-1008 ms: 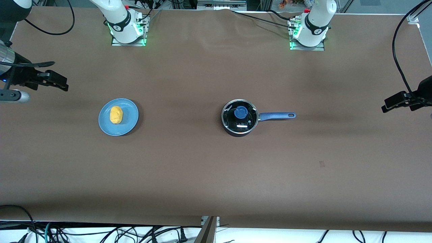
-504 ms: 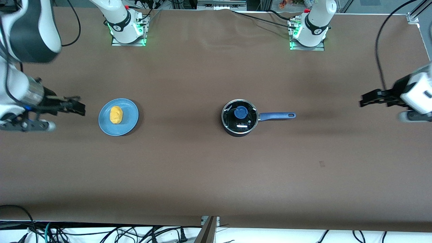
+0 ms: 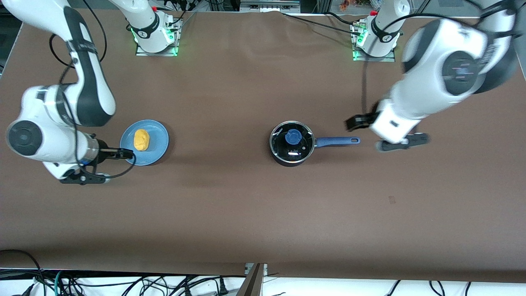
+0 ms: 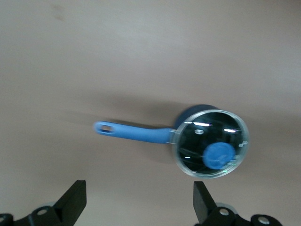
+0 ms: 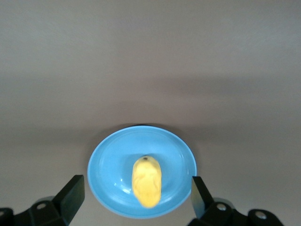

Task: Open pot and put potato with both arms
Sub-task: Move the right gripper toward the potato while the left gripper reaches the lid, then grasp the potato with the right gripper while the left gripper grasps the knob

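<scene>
While the pot (image 3: 291, 143) sits mid-table with its glass lid (image 4: 210, 143) on and its blue handle (image 3: 337, 141) pointing toward the left arm's end, we see the left gripper (image 3: 355, 121) hanging high up near the handle's tip, jaws spread wide. The potato (image 3: 141, 139) lies on the light-blue plate (image 3: 160, 137) toward the right arm's end. Our right gripper (image 3: 125, 154) hovers at the plate's rim, its fingers (image 5: 70, 193) wide apart too, touching nothing.
</scene>
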`<state>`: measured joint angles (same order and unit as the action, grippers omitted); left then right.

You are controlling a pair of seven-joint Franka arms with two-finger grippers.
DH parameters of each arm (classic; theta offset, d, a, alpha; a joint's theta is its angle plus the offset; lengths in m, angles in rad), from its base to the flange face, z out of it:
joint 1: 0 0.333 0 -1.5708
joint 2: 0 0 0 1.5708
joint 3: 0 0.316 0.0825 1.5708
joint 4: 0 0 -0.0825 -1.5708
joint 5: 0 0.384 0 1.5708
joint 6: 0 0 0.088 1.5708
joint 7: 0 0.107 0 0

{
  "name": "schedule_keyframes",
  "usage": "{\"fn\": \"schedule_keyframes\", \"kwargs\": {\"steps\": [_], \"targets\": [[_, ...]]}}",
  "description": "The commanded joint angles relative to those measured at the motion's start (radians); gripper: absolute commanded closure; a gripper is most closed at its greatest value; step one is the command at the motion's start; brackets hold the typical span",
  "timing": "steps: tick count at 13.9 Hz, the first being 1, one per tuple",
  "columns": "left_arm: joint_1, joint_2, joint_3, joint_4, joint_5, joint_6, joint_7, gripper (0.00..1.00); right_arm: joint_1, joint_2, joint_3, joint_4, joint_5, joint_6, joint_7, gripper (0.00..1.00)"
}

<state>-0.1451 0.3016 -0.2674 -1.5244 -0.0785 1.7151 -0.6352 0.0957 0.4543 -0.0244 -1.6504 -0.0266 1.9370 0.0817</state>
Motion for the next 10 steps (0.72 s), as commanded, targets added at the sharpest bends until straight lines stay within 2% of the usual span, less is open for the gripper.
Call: {"fn": "schedule_keyframes", "kwargs": {"steps": [1, 4, 10], "targets": [[-0.12, 0.095, 0.011, 0.015, -0.017, 0.093, -0.089, 0.0, -0.004, -0.052, -0.005, -0.184, 0.025, 0.124, 0.013, 0.0], [-0.185, 0.207, 0.011, 0.006, -0.012, 0.216, -0.087, 0.0, -0.002, -0.094, -0.003, -0.354, 0.054, 0.278, 0.064, 0.0], [-0.249, 0.275, 0.008, -0.022, 0.002, 0.239, -0.066, 0.0, 0.001, -0.108, 0.0, -0.46, 0.048, 0.313, 0.067, 0.0]]}}
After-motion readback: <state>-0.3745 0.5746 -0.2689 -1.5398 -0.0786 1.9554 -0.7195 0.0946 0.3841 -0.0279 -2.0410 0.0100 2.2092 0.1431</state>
